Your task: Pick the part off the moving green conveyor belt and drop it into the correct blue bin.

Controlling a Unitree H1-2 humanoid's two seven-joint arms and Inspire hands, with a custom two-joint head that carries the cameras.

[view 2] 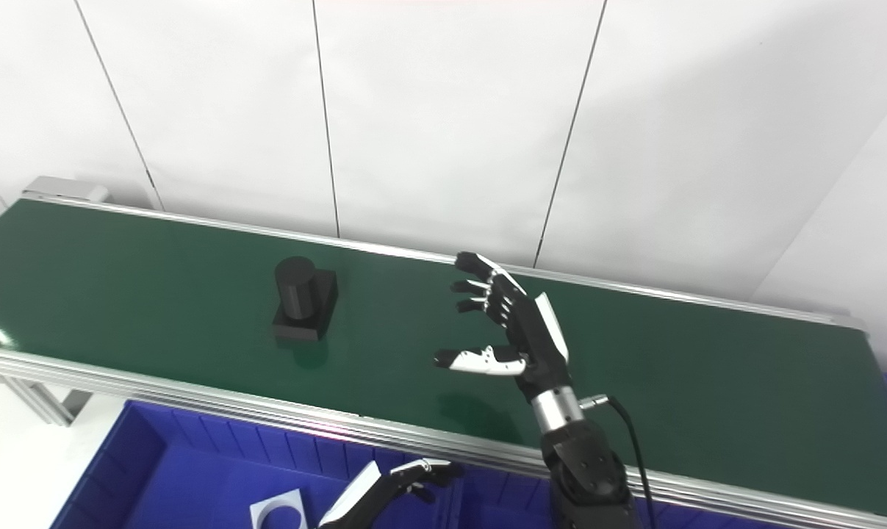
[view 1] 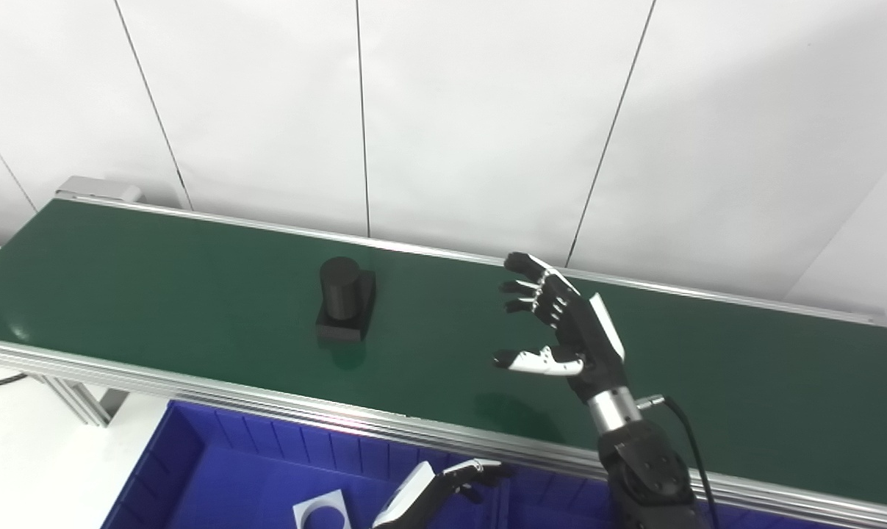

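The black part (view 1: pixel 346 300), a short cylinder standing upright on a flat rectangular base, sits on the green conveyor belt (view 1: pixel 156 294) left of centre, about midway between the belt's near and far edges; nothing touches it. The right robot hand (view 1: pixel 561 323) hovers over the belt to the right of the part, well apart from it; its fingers (view 1: pixel 531 283) are spread and point left toward the part, the thumb (view 1: pixel 535 360) stretched out below them, and it holds nothing. The left robot hand (view 1: pixel 443 486) shows only in part at the bottom edge, low over the blue bin (view 1: pixel 193 448) on the near side of the belt's aluminium rail (view 1: pixel 267 400); its fingers are loosely curled and appear empty, though whether it is open or closed cannot be told. Inside the bin lies a white piece with a round opening (view 1: pixel 322 510), cut by the picture's edge; white wall panels (view 1: pixel 443 110) stand beyond the belt.
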